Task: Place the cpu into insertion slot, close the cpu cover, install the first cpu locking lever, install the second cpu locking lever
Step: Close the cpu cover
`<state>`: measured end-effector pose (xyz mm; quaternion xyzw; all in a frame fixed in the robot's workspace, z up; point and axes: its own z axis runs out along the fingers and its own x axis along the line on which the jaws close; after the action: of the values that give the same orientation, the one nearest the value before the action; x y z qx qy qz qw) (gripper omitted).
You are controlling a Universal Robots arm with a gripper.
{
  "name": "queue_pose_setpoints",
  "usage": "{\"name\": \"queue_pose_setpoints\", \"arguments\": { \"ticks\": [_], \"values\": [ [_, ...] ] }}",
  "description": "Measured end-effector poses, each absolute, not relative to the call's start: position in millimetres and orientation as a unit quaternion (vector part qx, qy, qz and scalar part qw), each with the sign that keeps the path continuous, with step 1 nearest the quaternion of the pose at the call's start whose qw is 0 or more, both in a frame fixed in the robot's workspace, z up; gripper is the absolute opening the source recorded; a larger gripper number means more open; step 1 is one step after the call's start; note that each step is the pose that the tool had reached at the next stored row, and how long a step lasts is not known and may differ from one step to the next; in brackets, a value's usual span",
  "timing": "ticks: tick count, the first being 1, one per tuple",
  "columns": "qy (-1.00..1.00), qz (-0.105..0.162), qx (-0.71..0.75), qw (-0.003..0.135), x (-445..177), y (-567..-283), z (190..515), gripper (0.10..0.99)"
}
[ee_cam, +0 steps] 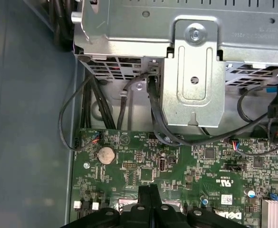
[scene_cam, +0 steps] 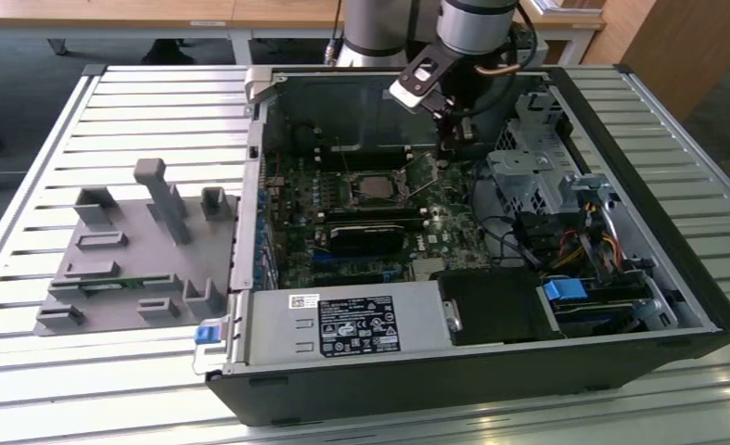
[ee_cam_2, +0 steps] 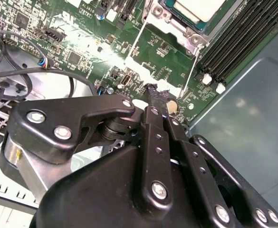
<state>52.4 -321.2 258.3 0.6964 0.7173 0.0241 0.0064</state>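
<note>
- The open computer case (scene_cam: 489, 371) lies on its side on the slatted table (scene_cam: 43, 389), with a grey moulded fixture (scene_cam: 130, 250) beside it on the exterior view's left.
- The arm reaches down into the case; its pincer (scene_cam: 454, 139) hangs over the green motherboard (scene_cam: 454, 227), near the insertion slot (scene_cam: 371, 188) but off to the exterior view's right of it.
- In the second wrist view the pincer (ee_cam_2: 154, 95) is clenched, fingertips pressed together with nothing between them.
- The cpu (ee_cam_2: 200, 7) sits in the slot, pale face up.
- The cpu cover (ee_cam_2: 192, 35) stands raised open beside it.
</note>
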Motion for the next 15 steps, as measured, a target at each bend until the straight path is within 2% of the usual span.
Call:
{"name": "queue_pose_setpoints", "arguments": {
  "ticks": [15],
  "values": [
    [0.717, 0.024, 0.696, 0.007, 61.3, -320.0, 254.6, 0.106]
  ]
}}
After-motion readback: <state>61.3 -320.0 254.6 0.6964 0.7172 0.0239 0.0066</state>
